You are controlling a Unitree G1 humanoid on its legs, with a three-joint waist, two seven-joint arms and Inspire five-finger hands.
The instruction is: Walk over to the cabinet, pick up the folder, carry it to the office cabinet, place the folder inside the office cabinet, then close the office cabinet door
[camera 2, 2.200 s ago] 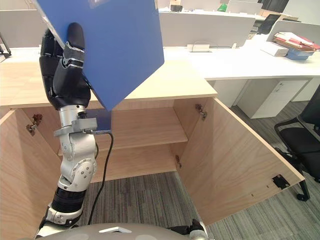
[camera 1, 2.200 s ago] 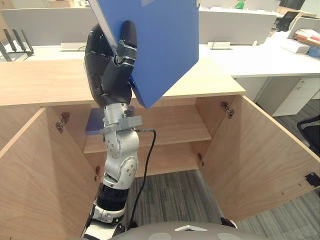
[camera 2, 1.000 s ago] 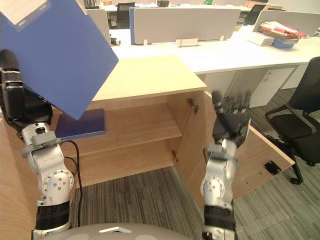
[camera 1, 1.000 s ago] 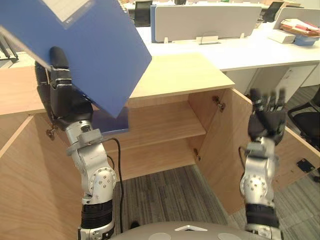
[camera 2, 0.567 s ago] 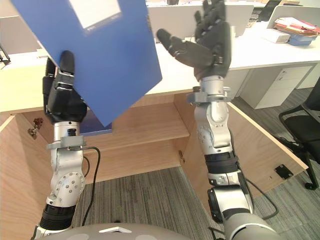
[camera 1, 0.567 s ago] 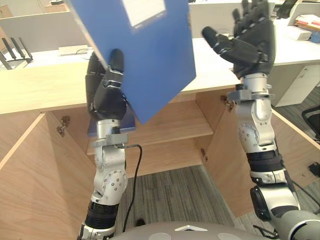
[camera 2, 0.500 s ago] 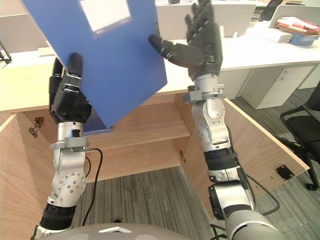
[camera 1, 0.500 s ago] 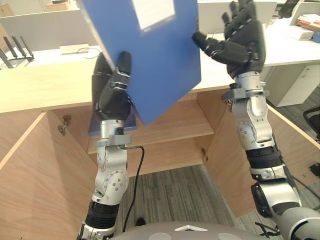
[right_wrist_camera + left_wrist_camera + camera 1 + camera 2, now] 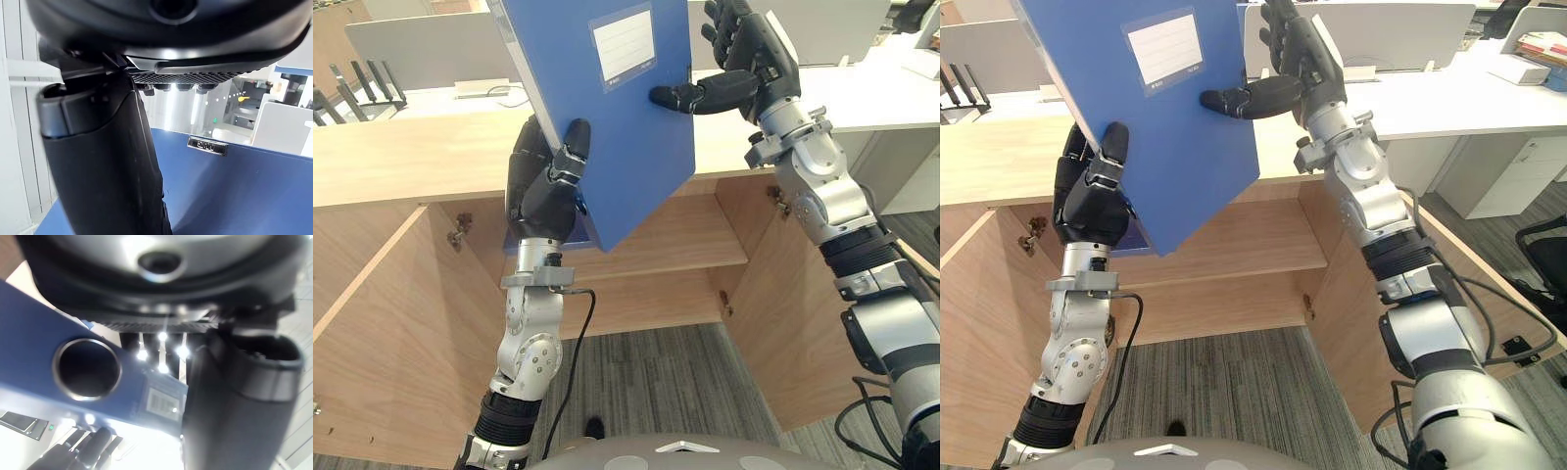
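Folder [image 9: 626, 147] label [image 9: 624, 44] unreadable | left robot hand [image 9: 543, 186] pinching it | right robot hand [image 9: 754, 64] spread

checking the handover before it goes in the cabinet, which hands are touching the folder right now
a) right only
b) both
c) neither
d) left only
b: the left hand grips the folder at its lower edge, and the right hand lays its thumb on the front face near the far edge.
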